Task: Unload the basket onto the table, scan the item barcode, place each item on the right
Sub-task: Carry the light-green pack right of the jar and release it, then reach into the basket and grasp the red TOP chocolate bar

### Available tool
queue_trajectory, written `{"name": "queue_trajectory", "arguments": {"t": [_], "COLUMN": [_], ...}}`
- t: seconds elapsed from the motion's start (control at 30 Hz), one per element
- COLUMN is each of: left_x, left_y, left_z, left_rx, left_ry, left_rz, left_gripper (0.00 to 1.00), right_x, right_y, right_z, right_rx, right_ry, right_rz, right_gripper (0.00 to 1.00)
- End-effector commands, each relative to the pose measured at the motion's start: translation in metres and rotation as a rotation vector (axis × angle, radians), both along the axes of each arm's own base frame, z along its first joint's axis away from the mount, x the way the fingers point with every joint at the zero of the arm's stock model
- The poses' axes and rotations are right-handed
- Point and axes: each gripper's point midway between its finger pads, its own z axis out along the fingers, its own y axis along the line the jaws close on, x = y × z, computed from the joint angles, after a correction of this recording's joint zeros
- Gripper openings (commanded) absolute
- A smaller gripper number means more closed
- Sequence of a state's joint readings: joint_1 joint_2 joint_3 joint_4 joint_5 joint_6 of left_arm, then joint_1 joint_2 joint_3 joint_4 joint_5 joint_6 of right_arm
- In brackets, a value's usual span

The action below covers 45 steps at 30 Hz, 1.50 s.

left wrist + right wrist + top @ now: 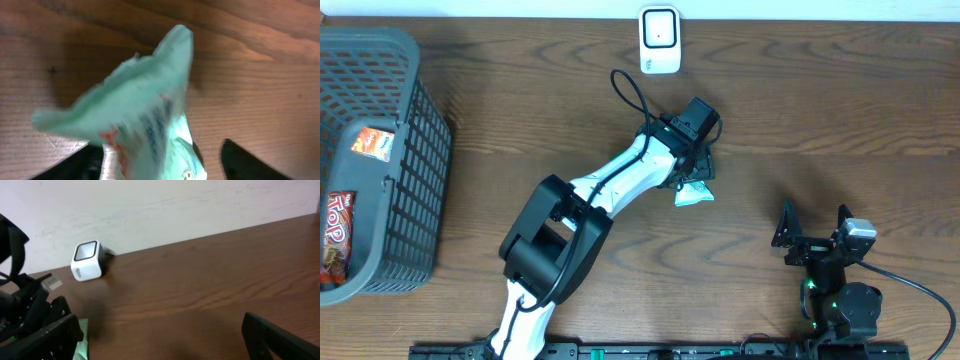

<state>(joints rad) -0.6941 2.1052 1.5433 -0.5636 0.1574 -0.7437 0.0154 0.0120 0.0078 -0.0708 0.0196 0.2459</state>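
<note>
- We see the left gripper (697, 172) spread, with the pale green packet (140, 115) between its fingers, near the tabletop's (840, 100) middle.
- Our right gripper (815, 222) gapes wide near the front edge, well apart from the packet.

Crumpled mint-green packet (140, 100), blurred print, white scanner (659, 40) well apart

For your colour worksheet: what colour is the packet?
Packet: mint green, red and blue print; best in left wrist view.
</note>
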Motion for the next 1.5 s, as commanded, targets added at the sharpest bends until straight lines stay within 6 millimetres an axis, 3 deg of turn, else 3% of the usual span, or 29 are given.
{"name": "queue_trajectory", "arguments": {"t": [0.0,0.07,0.17,0.3,0.33,0.4,0.47,0.53,0.63,0.73,0.83,0.93,1.03,1.17,1.3,1.37,1.47], "left_x": [0.009,0.014,0.021,0.020,0.019,0.019,0.017,0.010,-0.010,-0.039,-0.073,-0.110,-0.142,-0.154,-0.146,-0.143,-0.135], "left_y": [-0.003,-0.004,0.002,0.034,0.054,0.091,0.146,0.206,0.292,0.376,0.445,0.498,0.540,0.570,0.592,0.604,0.621], "left_z": [0.047,0.083,0.155,0.254,0.283,0.318,0.349,0.372,0.389,0.393,0.382,0.359,0.329,0.290,0.252,0.238,0.219], "left_rx": [-0.044,-0.080,-0.149,-0.201,-0.193,-0.167,-0.108,-0.033,0.080,0.213,0.319,0.339,0.333,0.352,0.423,0.477,0.558], "left_ry": [-0.110,-0.185,-0.339,-0.576,-0.653,-0.744,-0.827,-0.882,-0.916,-0.901,-0.828,-0.707,-0.576,-0.415,-0.265,-0.214,-0.164], "left_rz": [-0.056,-0.085,-0.122,-0.159,-0.140,-0.069,0.062,0.210,0.424,0.660,0.880,1.167,1.423,1.490,1.379,1.327,1.216], "left_gripper": [0.84,0.86,0.94,0.96,0.97,0.99,1.00,0.98,0.98,0.98,0.98,0.98,0.98,0.98,1.00,0.95,0.95], "right_x": [0.000,0.000,0.000,0.000,0.000,0.000,0.000,0.000,0.000,0.000,0.000,0.000,0.000,0.000,0.000,0.000,0.000], "right_y": [0.000,0.000,0.000,0.000,0.000,0.000,0.000,0.000,0.000,0.000,0.000,0.000,0.000,0.000,0.000,0.000,0.000], "right_z": [-0.001,-0.001,-0.001,-0.001,-0.001,-0.001,-0.001,-0.001,-0.001,-0.001,-0.001,-0.001,-0.001,-0.001,-0.001,-0.001,-0.001], "right_rx": [0.011,0.011,0.011,0.011,0.011,0.011,0.011,0.011,0.011,0.011,0.011,0.011,0.011,0.011,0.011,0.011,0.011], "right_ry": [0.000,0.000,0.000,0.000,0.000,0.000,0.000,0.000,0.000,0.000,0.000,0.000,0.000,0.000,0.000,0.000,0.000], "right_rz": [-0.004,-0.004,-0.004,-0.004,-0.004,-0.004,-0.004,-0.004,-0.004,-0.004,-0.004,-0.004,-0.004,-0.004,-0.004,-0.004,-0.004], "right_gripper": [0.99,0.99,0.99,0.99,0.99,0.99,0.99,0.99,0.99,0.99,0.99,0.99,0.99,0.99,0.99,0.99,0.99]}}
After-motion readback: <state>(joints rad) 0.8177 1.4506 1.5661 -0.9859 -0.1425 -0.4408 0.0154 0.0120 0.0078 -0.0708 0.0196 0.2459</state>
